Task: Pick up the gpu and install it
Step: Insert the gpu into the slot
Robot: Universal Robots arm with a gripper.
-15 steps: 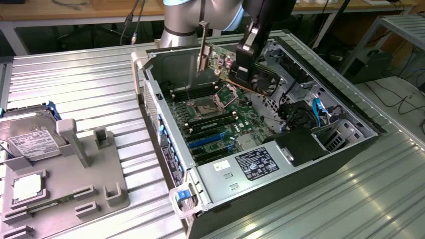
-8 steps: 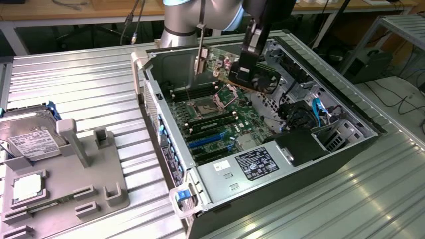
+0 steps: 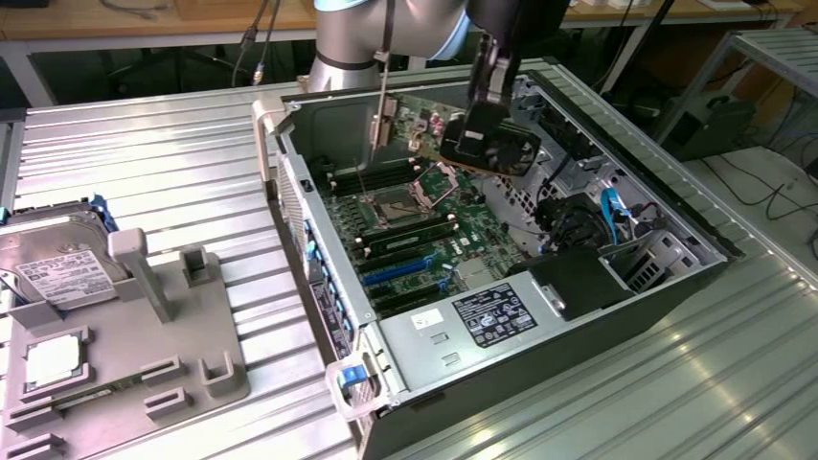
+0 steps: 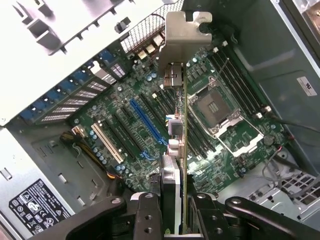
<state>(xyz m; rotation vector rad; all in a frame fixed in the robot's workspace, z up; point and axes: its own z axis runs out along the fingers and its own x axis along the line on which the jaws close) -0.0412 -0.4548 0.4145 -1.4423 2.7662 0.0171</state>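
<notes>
Above the open case (image 3: 715, 240), over its half nearer the arm's base, the gripper (image 3: 484, 113) hangs with the gpu (image 3: 496, 149) pinched between its fingers. The card is in the air, tilted, clear of the motherboard (image 3: 428, 240) below it, and roughly over the socket (image 3: 390, 206). In the wrist view the gripper (image 4: 175, 217) clamps the gpu (image 4: 183, 125) from both sides. The card is seen edge-on, a thin green line running away from the fingers (image 4: 148, 212). Its silver bracket (image 4: 182, 35) is at the far end, toward the case's perforated wall (image 4: 145, 30). Under the card lie the motherboard (image 4: 125, 100), its blue slot (image 4: 147, 125) and the socket (image 4: 212, 102) with its frame raised. The case lies on its side on the ribbed table (image 3: 153, 153), toward the table's edge on the exterior view's right. At the table's corner on the exterior view's left, a grey tray (image 3: 172, 369) carries a hard drive (image 3: 57, 264) and a chip (image 3: 52, 359), well apart from the case.
</notes>
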